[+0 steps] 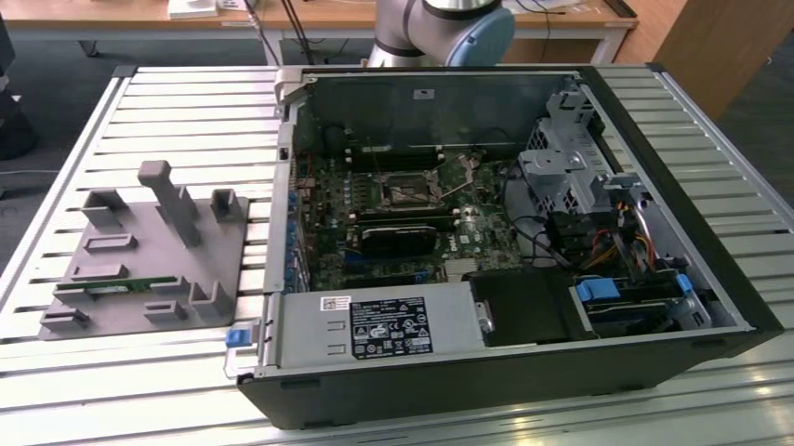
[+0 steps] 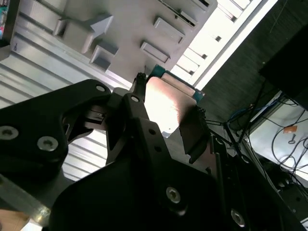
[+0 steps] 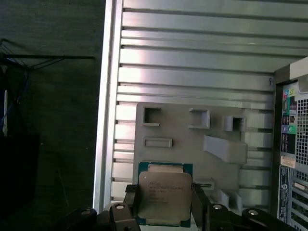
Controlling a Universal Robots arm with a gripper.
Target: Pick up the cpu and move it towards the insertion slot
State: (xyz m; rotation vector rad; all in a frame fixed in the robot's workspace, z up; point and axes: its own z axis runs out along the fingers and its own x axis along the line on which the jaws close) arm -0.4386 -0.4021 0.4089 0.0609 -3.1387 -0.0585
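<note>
The cpu, a flat square chip with a silvery top and a green rim, sits between the two black fingers of my gripper, which is shut on its opposite edges. In the second wrist view the cpu shows from a slant, clamped by the gripper. It hangs well above the grey fixture plate on the slatted table. The insertion slot, a dark square socket in a silvery bracket, lies on the board inside the open computer case in the exterior view.
The arm's base stands behind the case. The grey fixture plate at the exterior view's left carries upright posts and a green memory stick. A black heatsink block lies just in front of the slot. The case's rear panel borders the plate.
</note>
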